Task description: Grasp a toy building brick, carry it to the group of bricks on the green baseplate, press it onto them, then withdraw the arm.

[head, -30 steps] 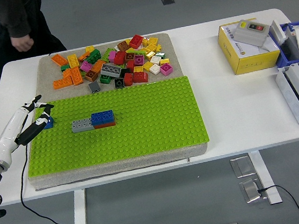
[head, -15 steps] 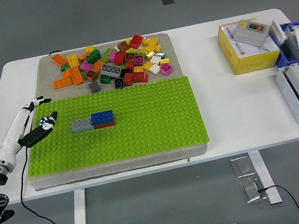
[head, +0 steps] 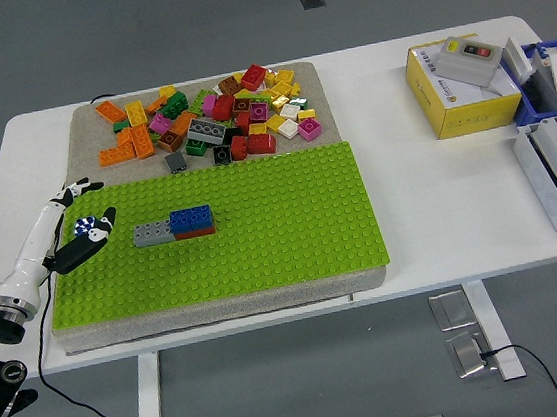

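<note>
Left hand (head: 72, 232) fingers were open and held nothing; 1 blue brick (head: 84, 228) lay near the baseplate's (head: 262, 241) left edge; its long axis was unclear; 3 joined bricks (head: 173, 226) ran left-right

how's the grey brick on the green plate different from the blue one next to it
The grey brick sits directly on the baseplate; the blue brick is stacked on a red-orange brick, so it stands higher. Grey is on the left, nearer the left hand. Both are studded and touch end to end.

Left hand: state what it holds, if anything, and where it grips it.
The left hand holds nothing; its fingertips are apart, and a small blue brick sits on the left part of the green baseplate.
</note>
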`<action>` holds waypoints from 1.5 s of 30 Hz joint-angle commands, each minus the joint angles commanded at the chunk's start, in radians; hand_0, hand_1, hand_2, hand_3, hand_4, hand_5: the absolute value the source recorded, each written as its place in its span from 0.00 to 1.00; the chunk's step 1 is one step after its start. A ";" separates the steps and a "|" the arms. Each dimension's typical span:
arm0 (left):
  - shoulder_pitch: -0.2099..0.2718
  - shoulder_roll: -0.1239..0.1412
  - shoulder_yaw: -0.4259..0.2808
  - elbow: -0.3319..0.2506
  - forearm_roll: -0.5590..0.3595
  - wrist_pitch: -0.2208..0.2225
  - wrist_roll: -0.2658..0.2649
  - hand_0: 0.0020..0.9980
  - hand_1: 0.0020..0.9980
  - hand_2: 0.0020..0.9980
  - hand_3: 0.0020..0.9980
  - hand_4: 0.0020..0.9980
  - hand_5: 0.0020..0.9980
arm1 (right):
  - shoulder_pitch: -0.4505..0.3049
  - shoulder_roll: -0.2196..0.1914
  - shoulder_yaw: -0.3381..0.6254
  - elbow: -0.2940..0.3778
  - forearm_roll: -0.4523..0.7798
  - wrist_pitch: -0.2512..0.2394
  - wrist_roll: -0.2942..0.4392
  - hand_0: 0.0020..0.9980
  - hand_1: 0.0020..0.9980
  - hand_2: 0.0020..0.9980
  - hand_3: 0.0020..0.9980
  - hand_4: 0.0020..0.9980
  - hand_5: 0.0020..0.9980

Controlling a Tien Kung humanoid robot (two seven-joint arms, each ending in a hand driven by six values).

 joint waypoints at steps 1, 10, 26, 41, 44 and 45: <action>-0.001 -0.001 0.001 0.001 0.011 0.001 0.000 0.97 0.95 0.95 0.83 0.59 0.52 | 0.000 -0.001 -0.003 -0.001 0.004 -0.001 0.006 0.63 0.59 0.65 0.63 0.50 1.00; -0.005 -0.013 0.020 0.000 0.029 0.002 0.004 0.96 0.95 0.94 0.82 0.58 0.52 | -0.001 -0.004 -0.011 -0.005 0.020 -0.004 0.029 0.63 0.58 0.65 0.60 0.49 1.00; -0.005 -0.012 0.047 -0.014 0.019 -0.001 0.041 0.96 0.95 0.95 0.82 0.58 0.52 | -0.018 0.000 -0.011 -0.006 0.012 -0.014 0.037 0.63 0.58 0.66 0.61 0.48 1.00; -0.016 -0.027 0.062 -0.006 0.015 0.000 0.056 0.96 0.95 0.95 0.82 0.58 0.52 | -0.013 0.003 0.011 -0.003 -0.031 -0.015 0.006 0.62 0.58 0.66 0.62 0.48 1.00; -0.018 -0.028 0.063 -0.005 0.016 -0.002 0.057 0.96 0.95 0.95 0.82 0.58 0.52 | -0.012 0.003 0.012 -0.003 -0.030 -0.015 0.003 0.62 0.58 0.66 0.63 0.48 1.00; -0.020 -0.028 0.064 -0.005 0.017 -0.005 0.057 0.96 0.95 0.95 0.82 0.58 0.52 | -0.010 0.003 0.014 -0.004 -0.028 -0.014 0.002 0.62 0.58 0.66 0.63 0.48 1.00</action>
